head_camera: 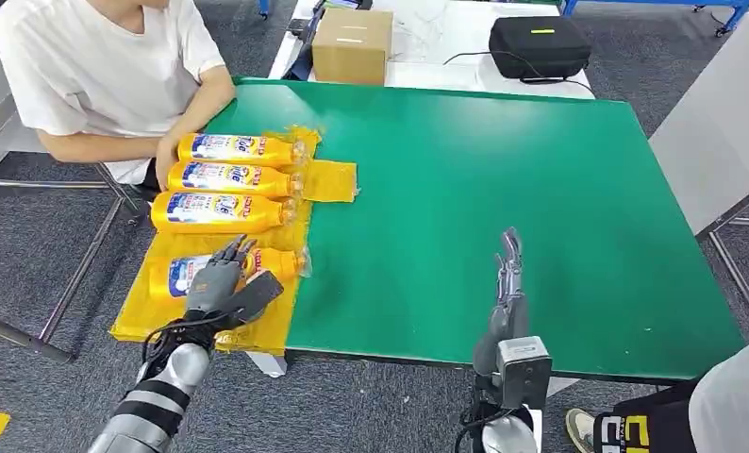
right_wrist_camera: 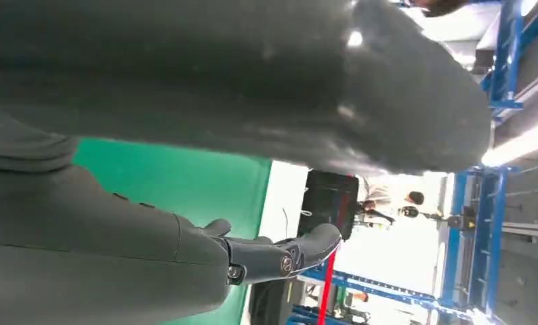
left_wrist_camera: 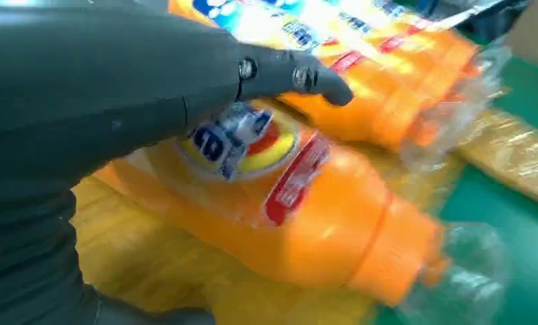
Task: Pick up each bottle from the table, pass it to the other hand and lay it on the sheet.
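Four orange bottles with blue-and-white labels lie side by side on the yellow sheet at the green table's left edge. The three farther ones lie close together in a row. My left hand is over the nearest bottle, fingers stretched across its label and thumb spread to the side. In the left wrist view that bottle lies flat on the sheet under my left hand, whose fingers are straight, not wrapped round it. My right hand hovers over the table's front edge, fingers straight, empty.
A person in a white shirt sits at the table's far left corner, with a hand by the farthest bottle. A cardboard box and a black case stand on the white table behind. The green surface stretches bare to the right.
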Motion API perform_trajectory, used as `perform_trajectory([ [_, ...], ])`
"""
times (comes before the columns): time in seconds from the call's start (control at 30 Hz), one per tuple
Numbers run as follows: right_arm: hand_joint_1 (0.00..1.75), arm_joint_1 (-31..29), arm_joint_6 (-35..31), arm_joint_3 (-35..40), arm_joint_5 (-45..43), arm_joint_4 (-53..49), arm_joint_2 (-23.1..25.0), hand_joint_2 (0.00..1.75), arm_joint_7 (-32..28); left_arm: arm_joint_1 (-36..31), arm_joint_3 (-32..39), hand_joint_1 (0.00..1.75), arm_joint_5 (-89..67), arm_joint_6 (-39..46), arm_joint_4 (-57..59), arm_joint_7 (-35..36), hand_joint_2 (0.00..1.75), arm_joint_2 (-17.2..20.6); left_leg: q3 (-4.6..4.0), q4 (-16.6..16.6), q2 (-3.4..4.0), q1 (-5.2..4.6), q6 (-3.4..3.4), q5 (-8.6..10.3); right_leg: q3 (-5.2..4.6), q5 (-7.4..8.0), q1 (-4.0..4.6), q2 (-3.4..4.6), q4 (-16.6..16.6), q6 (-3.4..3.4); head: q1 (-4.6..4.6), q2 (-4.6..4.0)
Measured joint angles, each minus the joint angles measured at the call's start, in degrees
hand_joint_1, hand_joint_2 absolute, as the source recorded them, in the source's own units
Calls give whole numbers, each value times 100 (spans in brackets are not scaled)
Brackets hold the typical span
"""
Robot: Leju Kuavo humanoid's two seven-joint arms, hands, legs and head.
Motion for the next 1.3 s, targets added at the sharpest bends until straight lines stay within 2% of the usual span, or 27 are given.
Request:
perform_trajectory([
  [0.5,0,0,-26,0,4,70,11,0,0,184,-164,0,85,35,-435,-4,175,-85,-2,0,1,1,-1,-1,-2,-1,1,-1,0,0,2,0],
  [0.6,0,0,-28,0,4,70,11,0,-4,226,-162,0,272,142,-489,-164,175,-105,-2,0,0,0,-1,-1,-3,-1,0,-1,0,0,2,0],
  [0.67,0,2,-53,0,22,70,13,0,-33,290,-135,0,787,245,-594,-524,175,-160,-3,0,0,0,-1,-2,-3,-1,0,-1,0,0,2,0],
  [0.7,0,5,-149,0,42,70,13,175,-112,354,-98,0,1242,256,-713,-819,175,-223,-3,0,0,0,-1,-2,-3,-1,0,-1,0,0,2,0],
  [0.77,0,27,-654,0,29,70,54,175,-423,571,9,0,3200,-53,-1237,-1427,175,-469,-5,0,0,-1,-1,-3,-4,-1,-1,-1,-1,1,4,0],
  [0.9,0,46,-1313,35,-4,70,94,175,-623,853,33,0,5953,-550,-2160,-1242,175,-829,-7,0,0,-2,0,-9,-5,-4,-1,-1,-3,3,2,0],
  [1.0,0,74,-1612,109,35,98,94,175,-745,988,44,0,6763,-730,-2547,-1141,175,-970,-7,0,-1,0,-1,-8,-6,-5,0,-1,-3,2,2,0],
  [1.2,0,202,-2063,315,-77,278,94,175,-835,1390,-136,0,6664,-774,-2874,-1281,175,-1069,-4,0,0,1,-3,-7,-6,-5,1,-1,-1,2,2,0],
  [1.23,0,221,-2085,345,-184,297,94,0,-837,1472,-184,0,6614,-758,-2898,-1338,175,-1080,-5,0,0,1,-3,-7,-6,-5,1,-1,-2,2,2,0],
  [1.27,0,237,-2105,369,-299,310,92,0,-839,1539,-240,0,6512,-706,-2920,-1429,175,-1080,-5,0,0,1,-3,-7,-7,-5,1,-1,-2,2,2,0],
  [1.3,0,247,-2114,382,-354,321,94,175,-839,1577,-288,0,6442,-663,-2931,-1497,175,-1077,-6,0,0,1,-2,-7,-7,-5,0,-1,-2,2,2,0],
])
